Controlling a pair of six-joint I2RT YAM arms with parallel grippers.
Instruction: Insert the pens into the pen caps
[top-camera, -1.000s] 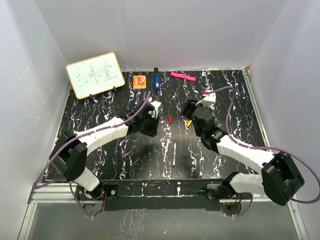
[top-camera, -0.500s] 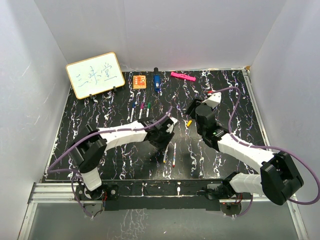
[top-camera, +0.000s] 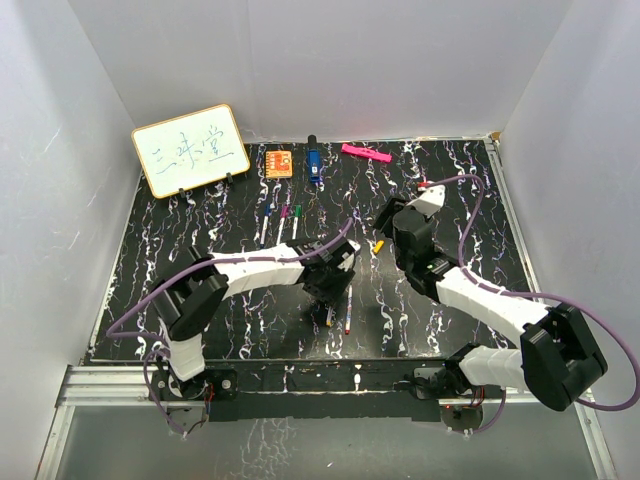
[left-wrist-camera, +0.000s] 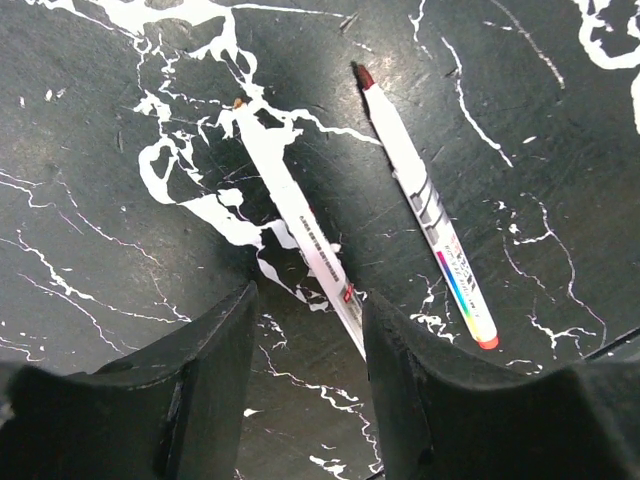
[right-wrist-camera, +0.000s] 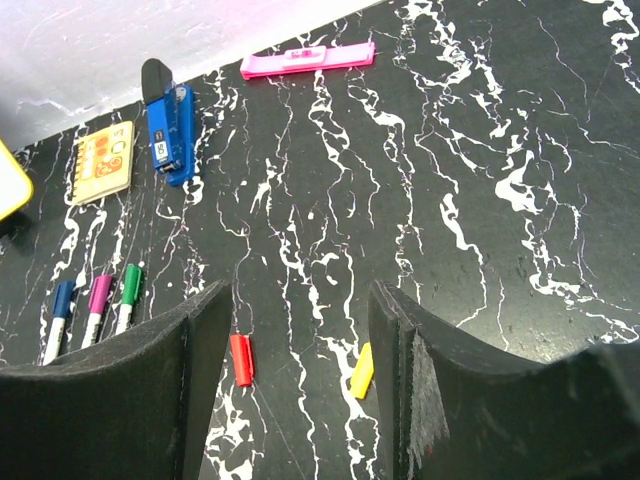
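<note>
Left gripper (left-wrist-camera: 307, 297) open, straddling yellow-tipped pen (left-wrist-camera: 290, 200); red-tipped pen (left-wrist-camera: 425, 205) just beside that pen. Right gripper (right-wrist-camera: 300, 295) open, well apart from it.

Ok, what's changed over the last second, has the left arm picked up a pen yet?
The left gripper swung away from the three capped pens toward the near edge and now hangs open over the two uncapped pens, one lying between its fingers; nothing gripped yet. The right gripper barely shifted, open above the red cap and yellow cap. Pens and caps lie where they were.
</note>
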